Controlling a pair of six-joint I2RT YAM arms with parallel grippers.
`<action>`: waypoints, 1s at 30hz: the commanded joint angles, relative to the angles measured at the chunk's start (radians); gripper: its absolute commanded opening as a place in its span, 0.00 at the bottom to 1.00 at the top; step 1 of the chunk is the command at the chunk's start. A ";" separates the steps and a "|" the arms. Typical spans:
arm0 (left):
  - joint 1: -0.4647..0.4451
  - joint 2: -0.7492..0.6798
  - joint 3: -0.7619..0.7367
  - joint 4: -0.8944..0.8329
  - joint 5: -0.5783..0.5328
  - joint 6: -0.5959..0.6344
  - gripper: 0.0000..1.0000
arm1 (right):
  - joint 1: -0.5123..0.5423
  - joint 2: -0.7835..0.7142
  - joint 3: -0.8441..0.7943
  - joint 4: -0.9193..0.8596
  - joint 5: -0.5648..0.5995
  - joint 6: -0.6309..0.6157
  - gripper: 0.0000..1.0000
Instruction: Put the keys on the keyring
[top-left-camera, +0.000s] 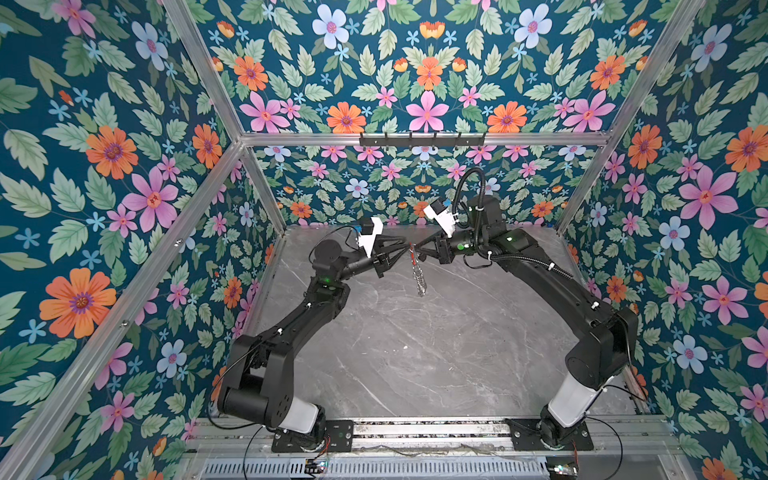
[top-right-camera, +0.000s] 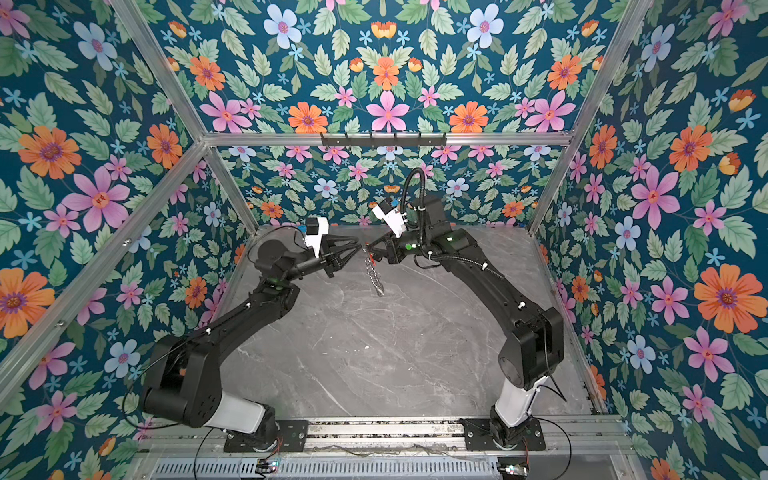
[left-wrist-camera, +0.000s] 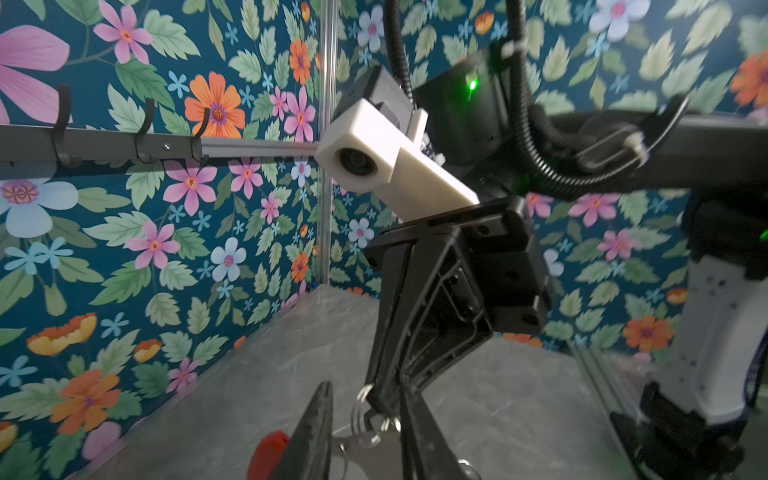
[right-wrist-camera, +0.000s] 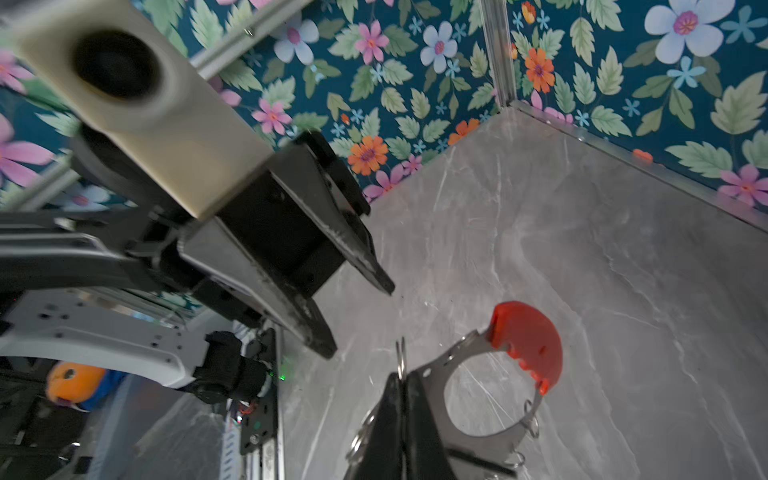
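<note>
Above the grey marble table, at upper centre in both top views, the left gripper spreads its jaws near the hanging keyring. The right gripper pinches the keyring's rim, with the red piece uppermost.

Blk arms, white bases, prob. green LEDs

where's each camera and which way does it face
top views: high above the bases, looking down on the table; left arm, right arm show
left wrist: on left arm, faces right pincer holding the keyring; own fingers show
right wrist: on right arm, faces open left pincer; own fingers clamp keyring
shared: all show the keyring
</note>
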 joint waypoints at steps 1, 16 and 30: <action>0.003 0.000 0.083 -0.638 0.015 0.493 0.28 | 0.005 0.017 0.000 -0.097 0.149 -0.150 0.00; -0.019 0.124 0.297 -0.829 0.132 0.571 0.26 | 0.031 0.019 -0.033 -0.098 0.143 -0.179 0.00; -0.034 0.168 0.334 -0.842 0.129 0.556 0.25 | 0.033 0.008 -0.026 -0.100 0.122 -0.179 0.00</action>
